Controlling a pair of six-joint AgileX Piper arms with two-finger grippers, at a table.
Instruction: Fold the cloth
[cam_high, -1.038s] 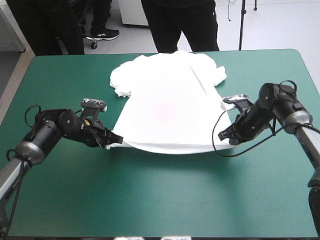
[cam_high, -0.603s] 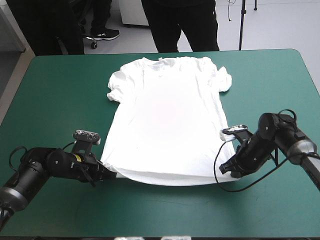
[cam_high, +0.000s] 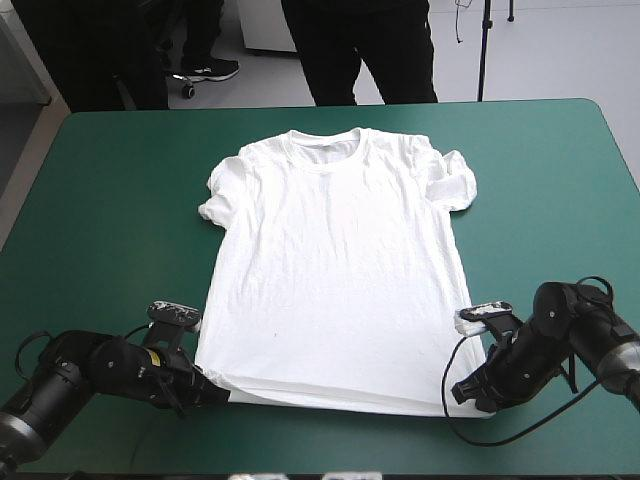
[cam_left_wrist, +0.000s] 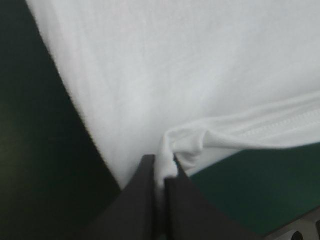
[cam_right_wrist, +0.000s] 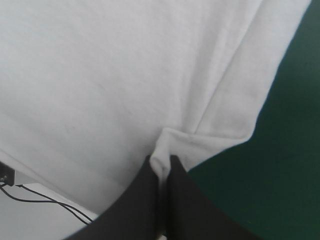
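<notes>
The white T-shirt (cam_high: 335, 270) lies spread flat on the teal-green cover, collar toward the far edge, hem toward the near edge. My left gripper (cam_high: 218, 392) sits low at the hem's left corner, shut on the T-shirt; the left wrist view shows a pinch of white cloth (cam_left_wrist: 172, 150) between the black fingers (cam_left_wrist: 145, 185). At the hem's right corner my right gripper (cam_high: 462, 393) is shut on the T-shirt too, with a fold of cloth (cam_right_wrist: 165, 145) caught in its fingertips (cam_right_wrist: 176, 180). The right sleeve (cam_high: 452, 178) is curled over; the left sleeve (cam_high: 218, 195) is bunched.
Bare teal-green cover (cam_high: 120, 200) lies to the left and right of the T-shirt. The near table edge is close behind both grippers.
Both grippers have dragged the hem toward the near edge. The T-shirt has slid with them and gone from half bunched to fully stretched out, its collar and sleeves now showing.
</notes>
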